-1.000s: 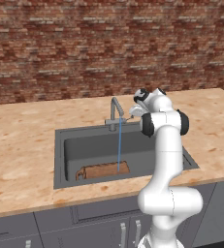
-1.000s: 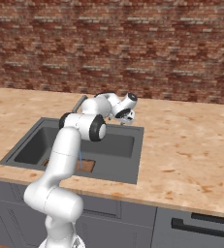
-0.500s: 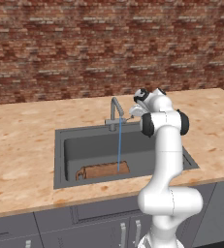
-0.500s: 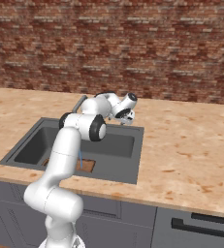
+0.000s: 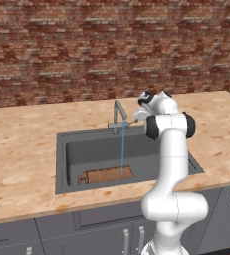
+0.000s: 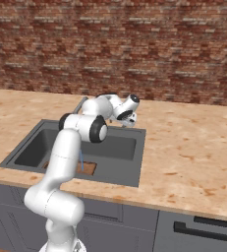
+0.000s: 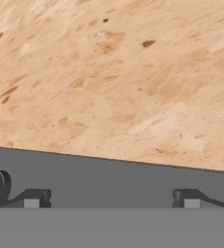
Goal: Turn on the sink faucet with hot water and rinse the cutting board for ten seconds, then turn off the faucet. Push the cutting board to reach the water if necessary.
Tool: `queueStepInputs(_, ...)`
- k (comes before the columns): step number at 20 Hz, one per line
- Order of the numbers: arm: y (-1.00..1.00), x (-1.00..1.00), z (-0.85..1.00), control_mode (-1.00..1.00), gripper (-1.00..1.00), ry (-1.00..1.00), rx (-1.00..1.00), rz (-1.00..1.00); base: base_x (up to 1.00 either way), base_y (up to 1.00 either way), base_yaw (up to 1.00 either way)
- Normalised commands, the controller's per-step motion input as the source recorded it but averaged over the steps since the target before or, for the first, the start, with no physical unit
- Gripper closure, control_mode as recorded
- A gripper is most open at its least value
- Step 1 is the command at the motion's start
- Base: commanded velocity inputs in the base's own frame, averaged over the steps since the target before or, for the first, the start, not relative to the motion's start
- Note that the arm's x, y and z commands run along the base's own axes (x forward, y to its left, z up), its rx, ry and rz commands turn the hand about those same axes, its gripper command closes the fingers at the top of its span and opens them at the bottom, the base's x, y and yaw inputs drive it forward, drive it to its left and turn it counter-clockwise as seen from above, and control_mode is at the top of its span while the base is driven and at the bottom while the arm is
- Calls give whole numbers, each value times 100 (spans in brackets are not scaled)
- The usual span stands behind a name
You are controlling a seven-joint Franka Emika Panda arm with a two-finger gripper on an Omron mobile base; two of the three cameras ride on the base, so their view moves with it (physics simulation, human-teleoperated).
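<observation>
right base view, arm hides cutting board

A glossy white arm of rounded tubular segments, with dark grey bands at the joints. Its white hand ends in a gripper with two small dark fingertips.

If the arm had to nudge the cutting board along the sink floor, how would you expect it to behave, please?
The cutting board looks like a flat wooden slab, so it is probably stiff and should slide rather than roll or tip. The water lands on it, so it is likely slippery and may skid. It lies near the sink front wall, which could stop it.
</observation>
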Motion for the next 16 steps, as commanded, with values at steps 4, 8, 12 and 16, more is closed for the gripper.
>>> queueStepInputs(4,0,-28,0,-100,-100,0,0,0,0,0,0)
queueStepInputs(8,1,-36,0,-100,-100,0,0,0,0,0,0)
queueStepInputs(12,12,-30,0,-100,-100,0,0,0,0,0,0)
queueStepInputs(16,16,-13,0,-100,-100,-1,0,0,0,0,0)
